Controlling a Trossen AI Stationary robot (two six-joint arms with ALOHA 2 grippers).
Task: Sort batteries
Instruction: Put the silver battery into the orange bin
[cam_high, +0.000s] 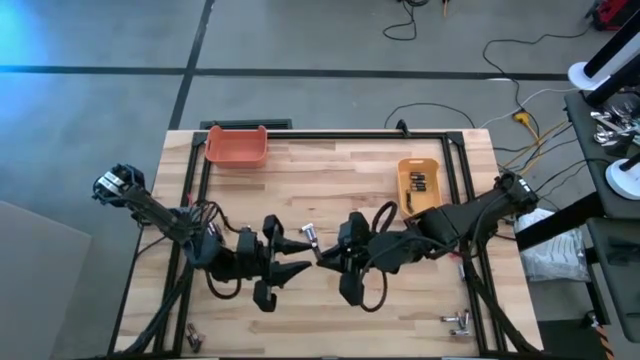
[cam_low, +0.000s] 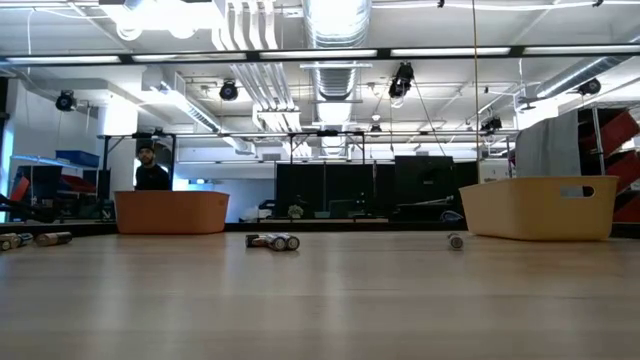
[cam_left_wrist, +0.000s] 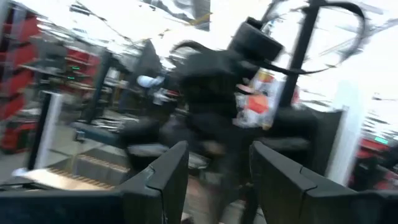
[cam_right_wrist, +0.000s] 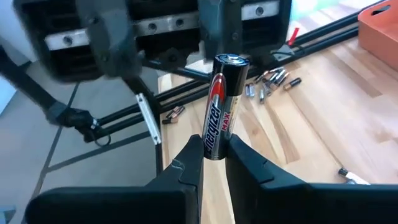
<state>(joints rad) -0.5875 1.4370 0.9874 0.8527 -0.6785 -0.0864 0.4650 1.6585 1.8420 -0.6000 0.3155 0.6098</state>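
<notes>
My right gripper (cam_right_wrist: 215, 149) (cam_high: 325, 258) hovers over the table's near middle, shut on a black and red battery (cam_right_wrist: 222, 102). My left gripper (cam_left_wrist: 219, 168) (cam_high: 303, 256) faces it from the table's left, open, its fingers just beyond the battery's free end; whether they touch it I cannot tell. More batteries lie loose on the wood (cam_right_wrist: 270, 81) (cam_low: 272, 241) (cam_low: 455, 241). The low view shows neither gripper. My right gripper pinches the battery's lower end (cam_right_wrist: 213, 144) between its two fingertips. The battery sticks out past the tips, along the fingers, its capped end (cam_right_wrist: 231, 60) toward the left gripper. It is lifted clear of the table.
An orange bin (cam_high: 237, 145) stands at the far left. A yellow bin (cam_high: 418, 185) holding several batteries stands at the right. Loose batteries lie near the front corners (cam_high: 190, 335) (cam_high: 455, 320). A black frame rail (cam_high: 330, 130) borders the table. A person (cam_low: 150, 172) stands in the room behind.
</notes>
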